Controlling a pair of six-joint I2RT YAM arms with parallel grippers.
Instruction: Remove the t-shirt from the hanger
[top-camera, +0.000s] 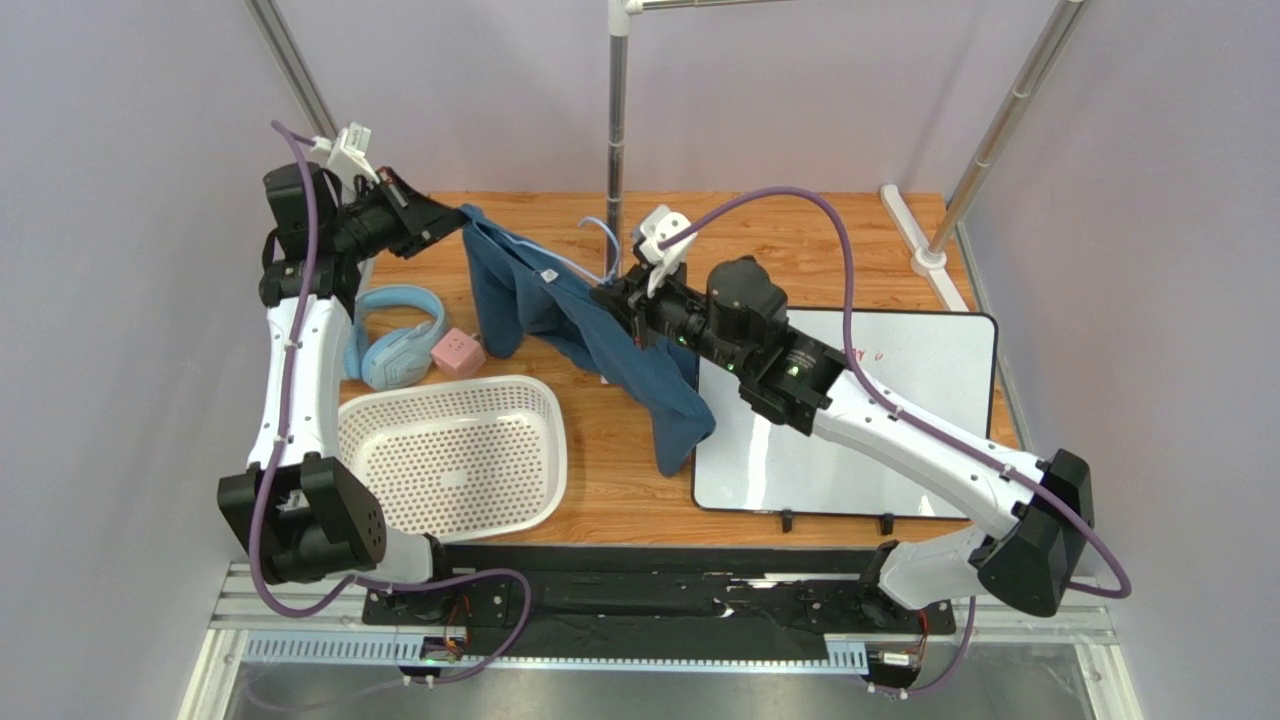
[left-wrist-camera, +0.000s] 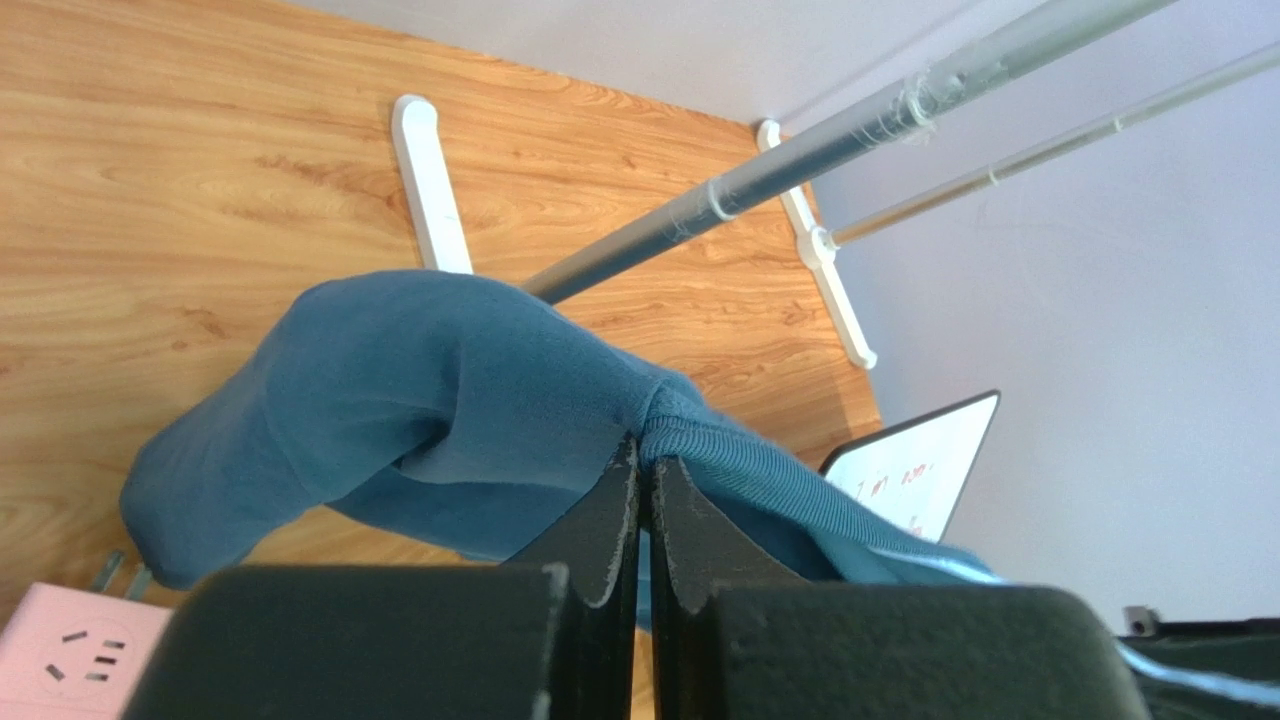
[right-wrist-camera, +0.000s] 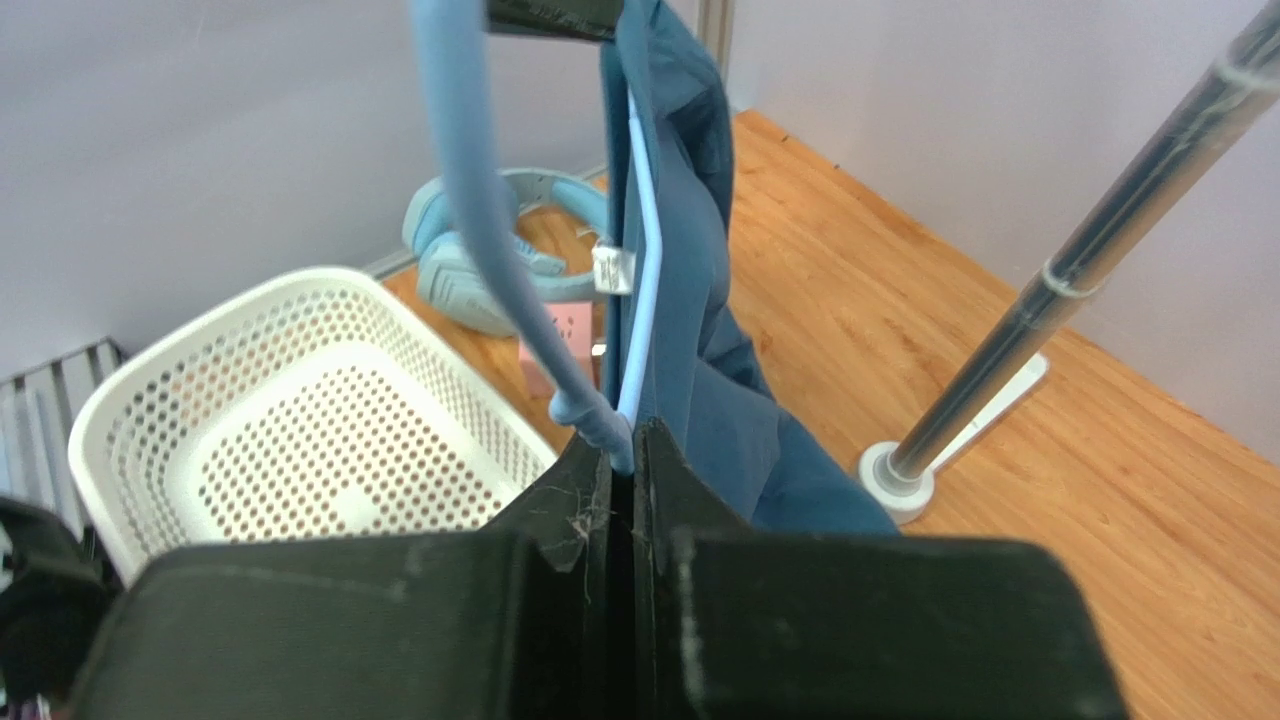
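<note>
right pincer (right-wrist-camera: 631, 450) clamps hanger (right-wrist-camera: 469, 210), left pincer (left-wrist-camera: 643, 468) t-shirt (left-wrist-camera: 436, 390)

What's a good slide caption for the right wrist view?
Right gripper shut on the pale-blue wire hanger, teal t-shirt hanging on it, white perforated basket beyond.

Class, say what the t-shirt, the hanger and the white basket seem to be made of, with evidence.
T-shirt: soft knit cloth, matte; it drapes in folds, with a ribbed edge.
Hanger: smooth pale-blue rod, probably coated wire or plastic; slight sheen.
Basket: white moulded plastic, likely; regular perforations, glossy rim.
</note>
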